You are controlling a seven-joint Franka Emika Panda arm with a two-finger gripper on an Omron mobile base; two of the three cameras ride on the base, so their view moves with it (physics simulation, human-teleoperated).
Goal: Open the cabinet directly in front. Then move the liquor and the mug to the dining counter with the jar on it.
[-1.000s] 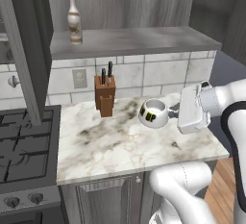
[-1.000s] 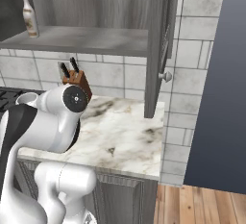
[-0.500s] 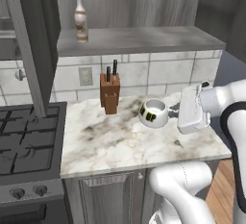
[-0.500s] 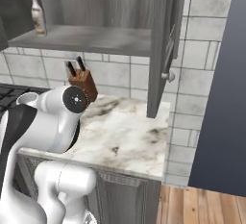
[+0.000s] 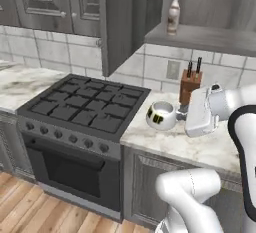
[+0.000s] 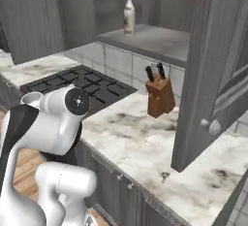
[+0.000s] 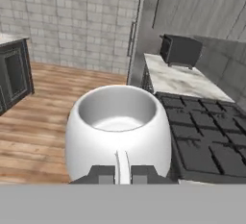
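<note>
The mug (image 5: 161, 115), round and white with a dark yellow-green mark on its side, hangs upright in the air just above the left end of the marble desk (image 5: 200, 147), beside the stove's right edge, its handle clamped between the jaws of the gripper (image 5: 181, 117). In the hand view the mug (image 7: 118, 131) sits right in front of the two dark fingertips (image 7: 101, 174), which are clenched on the thin white handle, the empty bowl of the mug open toward the camera. Behind it in that view lie the black stove grates (image 7: 206, 139), a strip of marble desk with a dark toaster (image 7: 180, 50) near its far end, wooden floor (image 7: 43, 107) and a tiled wall. The liquor (image 5: 173, 12), a slim pale bottle with a brown label band, stands upright on the lower shelf of the cabinet (image 5: 205, 37), toward the shelf's left end near its front edge; the right base view shows the liquor (image 6: 129, 14) at the same spot on the shelf. The cabinet door (image 6: 208, 74) on the right stands swung open, its round metal knob (image 6: 214, 127) facing out over the desk; the left door (image 5: 117, 22) is likewise swung out above the stove (image 5: 85, 107). A brown knife block (image 5: 190, 84) with dark handles stands at the back edge of the desk against the tiled backsplash, just behind the white hand of the arm (image 5: 210, 109)
</note>
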